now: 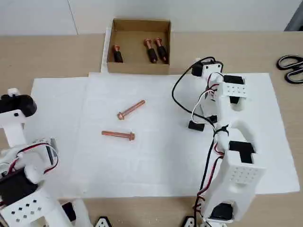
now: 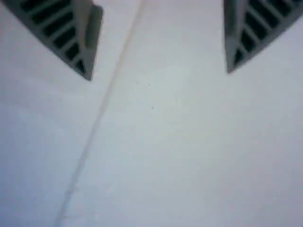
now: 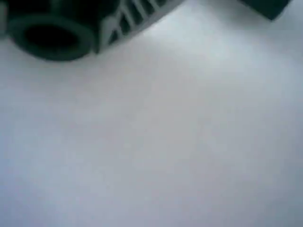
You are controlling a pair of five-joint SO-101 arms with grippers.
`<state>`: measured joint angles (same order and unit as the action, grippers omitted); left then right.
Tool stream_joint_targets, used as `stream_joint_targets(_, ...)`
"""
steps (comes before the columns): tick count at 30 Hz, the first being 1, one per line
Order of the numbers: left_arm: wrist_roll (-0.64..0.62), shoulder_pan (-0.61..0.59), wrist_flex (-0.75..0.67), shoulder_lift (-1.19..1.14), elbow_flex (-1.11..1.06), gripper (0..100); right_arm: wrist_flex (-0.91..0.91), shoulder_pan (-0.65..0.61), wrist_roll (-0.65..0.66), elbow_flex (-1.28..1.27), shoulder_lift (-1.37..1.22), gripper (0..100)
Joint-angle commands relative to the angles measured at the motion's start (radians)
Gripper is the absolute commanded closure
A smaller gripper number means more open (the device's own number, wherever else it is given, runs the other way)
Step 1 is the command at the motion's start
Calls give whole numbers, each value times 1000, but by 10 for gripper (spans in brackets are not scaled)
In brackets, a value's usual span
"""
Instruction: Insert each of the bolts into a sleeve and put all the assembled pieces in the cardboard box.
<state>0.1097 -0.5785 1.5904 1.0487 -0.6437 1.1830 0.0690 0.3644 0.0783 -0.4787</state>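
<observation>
Sleeve point(image 3: 47, 35) lies beside right tool point(image 3: 187, 30), closed on another; left tool point(image 2: 159, 74) gapes wide.

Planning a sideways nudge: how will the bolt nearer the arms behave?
The bolt lies flat on paper; its round shank would probably roll, curving around the wider head. It looks like copper-coloured metal, so likely stiff and heavy for its size.

Below the left gripper point(image 2: 158, 72), between its wide-spread fingers point(image 2: 71, 38), the white paper point(image 2: 180, 156) lies bare, leaving free room straight down. A black sleeve point(image 3: 47, 35) crowds the right arm point(image 1: 235, 175) at its tip. To that arm's left, two bolts point(image 1: 131, 109) lie on open paper. Ahead, the cardboard box point(image 1: 138, 68) keeps bare floor between its three pieces point(image 1: 152, 51).
</observation>
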Motion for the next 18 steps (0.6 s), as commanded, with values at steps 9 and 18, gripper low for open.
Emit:
stream_joint_targets(9, 0, 6, -8, 9, 4, 825, 236, 24, -11, 276, -25, 995)
stream_joint_targets(18, 0, 6, -8, 9, 4, 825, 351, 24, -44, 416, -16, 995)
